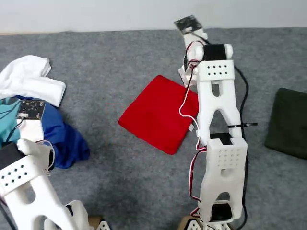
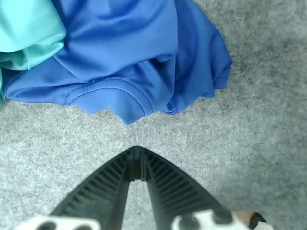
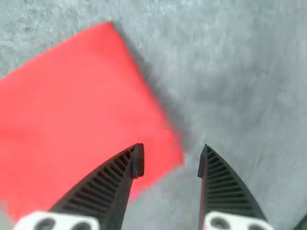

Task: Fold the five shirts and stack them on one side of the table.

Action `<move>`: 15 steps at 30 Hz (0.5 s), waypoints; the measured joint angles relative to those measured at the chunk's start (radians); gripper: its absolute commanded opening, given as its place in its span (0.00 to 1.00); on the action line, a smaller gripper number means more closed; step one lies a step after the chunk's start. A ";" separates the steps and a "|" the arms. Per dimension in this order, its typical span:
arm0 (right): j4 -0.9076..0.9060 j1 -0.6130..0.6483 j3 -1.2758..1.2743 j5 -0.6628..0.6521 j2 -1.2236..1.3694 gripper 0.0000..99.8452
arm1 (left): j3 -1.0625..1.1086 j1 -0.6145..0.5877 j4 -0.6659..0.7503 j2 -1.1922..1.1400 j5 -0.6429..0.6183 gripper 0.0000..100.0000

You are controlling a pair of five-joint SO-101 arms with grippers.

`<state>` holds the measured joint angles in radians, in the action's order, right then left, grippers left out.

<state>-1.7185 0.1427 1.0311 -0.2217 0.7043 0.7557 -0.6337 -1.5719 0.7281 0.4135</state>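
Grey carpeted table under everything. Red shirt is folded flat near the middle, roughly square and turned diagonal, one corner to the far edge, so no clear long axis. Blue shirt is crumpled at the left side with its collar opening facing my left gripper. White shirt is bunched just beyond it, and the teal shirt is tucked against the blue one at the table's left edge. Dark green shirt lies folded flat at the right edge, well apart from the rest. My right gripper is part open over the red shirt's corner, one finger over cloth, the other over carpet, holding nothing; contact I can't tell. My left gripper has its tips together over bare carpet, just beside the blue shirt's hem, nothing in it.
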 measured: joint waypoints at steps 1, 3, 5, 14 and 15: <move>-0.023 0.000 0.017 0.023 0.000 0.16 | 0.000 0.000 0.000 0.000 0.000 0.00; -0.032 0.000 0.035 0.071 0.000 0.14 | 0.000 0.000 0.000 0.000 0.000 0.00; -0.032 0.000 0.037 0.130 -0.002 0.12 | 0.000 0.000 0.000 0.000 0.000 0.00; -0.034 0.023 -0.080 0.397 -0.137 0.12 | 0.000 0.000 0.000 0.000 0.000 0.00; -0.034 0.023 -0.109 0.430 -0.157 0.12 | 0.000 0.000 0.000 0.000 0.000 0.00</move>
<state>-1.7522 0.1657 0.9221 0.2079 0.5478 0.7557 -0.6337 -1.5719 0.7281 0.4135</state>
